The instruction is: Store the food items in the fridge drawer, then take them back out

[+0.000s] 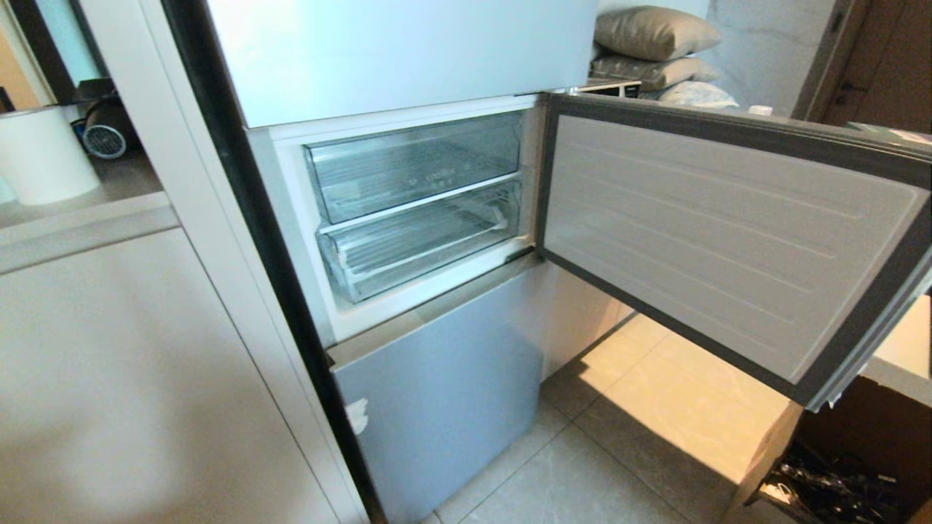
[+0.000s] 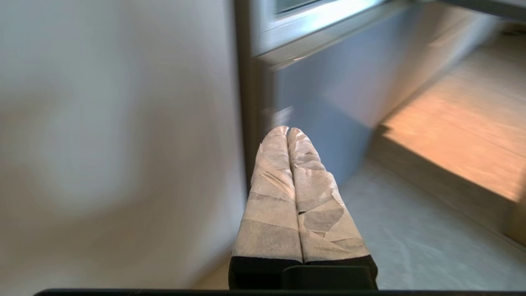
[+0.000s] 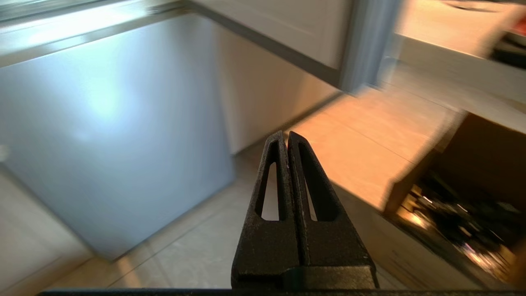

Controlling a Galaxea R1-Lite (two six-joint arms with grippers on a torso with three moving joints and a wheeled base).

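Note:
The fridge drawer (image 1: 429,244) is the lower clear plastic one, pushed in under the shallower drawer printed "coolBox" (image 1: 415,164), and nothing shows inside it. The food items are out of view. My left gripper (image 2: 287,130), its fingers wrapped in pale tape, is shut on nothing, low down before the white cabinet wall and the fridge's lower grey door (image 2: 328,107). My right gripper (image 3: 286,135), black, is shut and holds nothing; it hangs over the floor tiles near that same grey door (image 3: 111,135). Neither arm shows in the head view.
The compartment door (image 1: 728,240) stands swung open to the right, jutting over the floor. A white cabinet (image 1: 131,378) flanks the fridge on the left. An open cardboard box of dark cables (image 1: 844,473) sits at the lower right. Cushions (image 1: 655,44) lie behind the door.

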